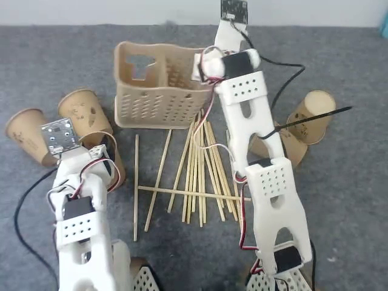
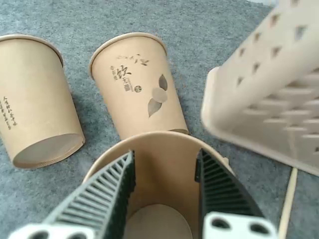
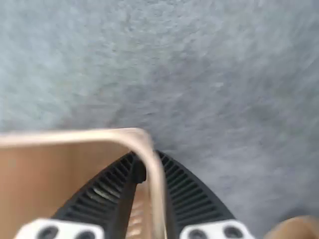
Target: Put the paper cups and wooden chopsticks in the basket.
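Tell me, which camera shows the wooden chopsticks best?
The high view: the whole pile of wooden chopsticks lies spread on the carpet before the basket. The left wrist view catches part of one stick beside the basket's corner.

The right arm hides one corner of the basket and part of a cup. In the left wrist view, the near cup is cut off by the edge.
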Robot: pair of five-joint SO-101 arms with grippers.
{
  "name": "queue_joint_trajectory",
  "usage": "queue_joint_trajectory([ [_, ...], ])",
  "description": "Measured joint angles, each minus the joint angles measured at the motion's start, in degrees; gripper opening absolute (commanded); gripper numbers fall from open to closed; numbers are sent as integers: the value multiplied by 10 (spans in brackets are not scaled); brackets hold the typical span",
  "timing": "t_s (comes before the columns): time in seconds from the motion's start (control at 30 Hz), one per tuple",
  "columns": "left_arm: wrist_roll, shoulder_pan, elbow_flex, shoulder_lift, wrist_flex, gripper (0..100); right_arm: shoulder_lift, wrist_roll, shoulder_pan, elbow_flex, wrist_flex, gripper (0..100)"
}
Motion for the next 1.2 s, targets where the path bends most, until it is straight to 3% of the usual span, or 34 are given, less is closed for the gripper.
queue_joint_trajectory([
  [0.2,0,0,0,0,0,199,0,50,44,-30,0,6],
  [0.5,0,0,0,0,0,199,1,68,43,-34,0,12],
  [0.8,0,0,0,0,0,199,0,68,41,-41,27,286],
  [1.2,0,0,0,0,0,199,-82,68,30,-42,64,154],
])
